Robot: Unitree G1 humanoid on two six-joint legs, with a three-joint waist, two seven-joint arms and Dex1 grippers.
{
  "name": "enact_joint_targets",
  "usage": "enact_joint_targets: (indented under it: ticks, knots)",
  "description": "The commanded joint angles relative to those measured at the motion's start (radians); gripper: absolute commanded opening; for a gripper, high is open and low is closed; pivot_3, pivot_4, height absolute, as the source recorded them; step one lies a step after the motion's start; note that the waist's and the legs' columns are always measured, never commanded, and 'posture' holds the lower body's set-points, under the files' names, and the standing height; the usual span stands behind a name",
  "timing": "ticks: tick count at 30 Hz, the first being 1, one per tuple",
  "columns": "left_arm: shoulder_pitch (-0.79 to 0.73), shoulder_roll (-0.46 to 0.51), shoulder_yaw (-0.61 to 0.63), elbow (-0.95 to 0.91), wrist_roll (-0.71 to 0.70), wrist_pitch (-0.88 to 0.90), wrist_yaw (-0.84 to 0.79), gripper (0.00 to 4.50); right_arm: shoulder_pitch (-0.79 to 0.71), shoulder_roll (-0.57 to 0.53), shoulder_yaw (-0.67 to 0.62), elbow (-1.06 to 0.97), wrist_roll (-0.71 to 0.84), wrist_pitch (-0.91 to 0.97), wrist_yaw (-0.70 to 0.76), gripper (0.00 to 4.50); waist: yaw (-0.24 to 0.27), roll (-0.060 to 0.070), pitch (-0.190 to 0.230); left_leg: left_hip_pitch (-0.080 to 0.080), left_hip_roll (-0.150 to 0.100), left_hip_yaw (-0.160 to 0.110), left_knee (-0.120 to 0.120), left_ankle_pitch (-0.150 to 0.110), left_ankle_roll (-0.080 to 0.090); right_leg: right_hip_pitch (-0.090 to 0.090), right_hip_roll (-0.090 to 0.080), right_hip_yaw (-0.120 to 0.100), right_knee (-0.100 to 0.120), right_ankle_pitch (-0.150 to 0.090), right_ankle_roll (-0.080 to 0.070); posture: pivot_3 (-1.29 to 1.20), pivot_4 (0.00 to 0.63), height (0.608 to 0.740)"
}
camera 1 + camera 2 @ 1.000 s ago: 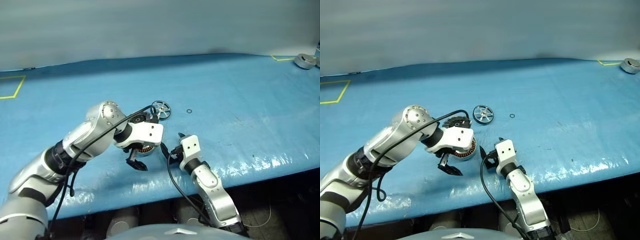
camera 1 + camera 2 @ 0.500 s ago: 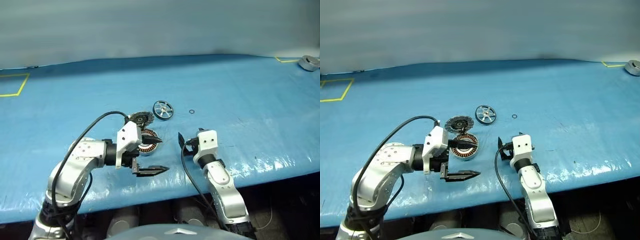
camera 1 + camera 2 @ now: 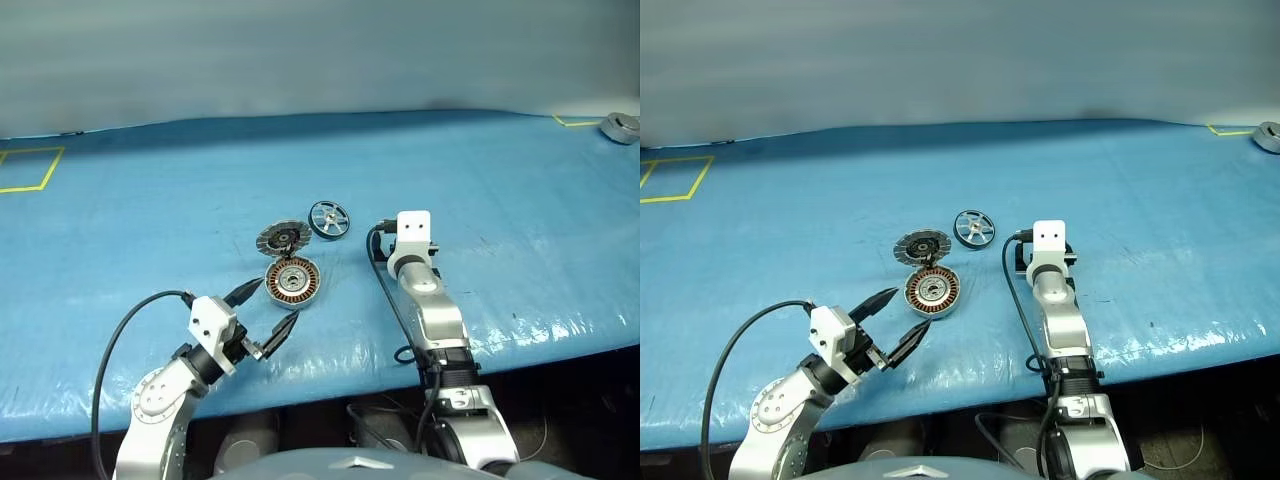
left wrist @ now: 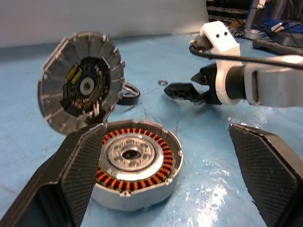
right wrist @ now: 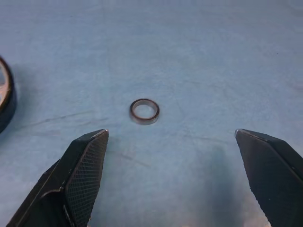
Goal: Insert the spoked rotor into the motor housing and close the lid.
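The motor housing (image 3: 292, 283) lies on the blue table (image 3: 500, 200), its copper windings and hub facing up. The ribbed lid (image 3: 283, 238) stands tilted just behind it, touching its rim. The spoked rotor (image 3: 329, 219) rests a little farther back and to the right. My left gripper (image 3: 266, 314) is open near the front edge, level, pointing at the housing (image 4: 132, 163) from a short way off. My right gripper (image 5: 170, 133) is open to the right of the rotor, with a tiny ring (image 5: 144, 111) on the table ahead between its fingers. Neither gripper holds anything.
Yellow tape marks (image 3: 30, 170) sit at the table's far left. A round metal part (image 3: 620, 127) lies at the far right corner. Black cables run along both arms. The table's front edge is close behind the left gripper.
My left arm drew back toward the front edge and turned its gripper level, uncovering the housing. My right arm reached forward and to the right, past the housing, beside the rotor.
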Motion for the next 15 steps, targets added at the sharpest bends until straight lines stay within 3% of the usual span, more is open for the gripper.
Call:
enact_joint_targets:
  ticks: [1, 5, 7, 15]
  knots:
    - [0.014, -0.013, -0.027, 0.023, -0.005, -0.081, 0.035, 4.46, -0.057, -0.002, -0.018, 0.116, 0.019, -0.073, 0.007, 4.50, -0.003, 0.000, 0.000, 0.000, 0.000, 0.001, -0.001, 0.000, 0.000, 0.000, 0.000, 0.000, 0.000, 0.000, 0.000, 0.00, 0.150, 0.740]
    - [0.021, -0.016, -0.046, 0.053, -0.004, -0.121, 0.065, 4.46, -0.118, -0.011, -0.026, 0.256, 0.034, -0.128, 0.028, 4.50, -0.015, 0.000, 0.000, 0.001, 0.001, 0.003, -0.001, 0.000, 0.000, 0.000, 0.000, 0.000, 0.000, 0.001, 0.001, 0.00, 0.150, 0.740]
    - [0.021, -0.015, -0.052, 0.063, -0.009, -0.134, 0.076, 4.10, -0.137, -0.011, -0.023, 0.299, 0.039, -0.152, 0.039, 4.50, -0.018, 0.000, 0.000, 0.002, 0.001, 0.003, -0.001, 0.000, 0.000, 0.001, 0.001, 0.001, 0.000, 0.000, 0.001, 0.00, 0.150, 0.740]
    - [0.012, 0.001, -0.064, 0.096, -0.011, -0.168, 0.101, 1.61, -0.191, 0.000, -0.029, 0.458, 0.055, -0.222, 0.060, 4.50, -0.029, 0.000, 0.000, 0.006, 0.002, 0.003, -0.001, 0.000, 0.000, 0.004, 0.002, 0.003, 0.000, 0.000, 0.001, 0.00, 0.150, 0.740]
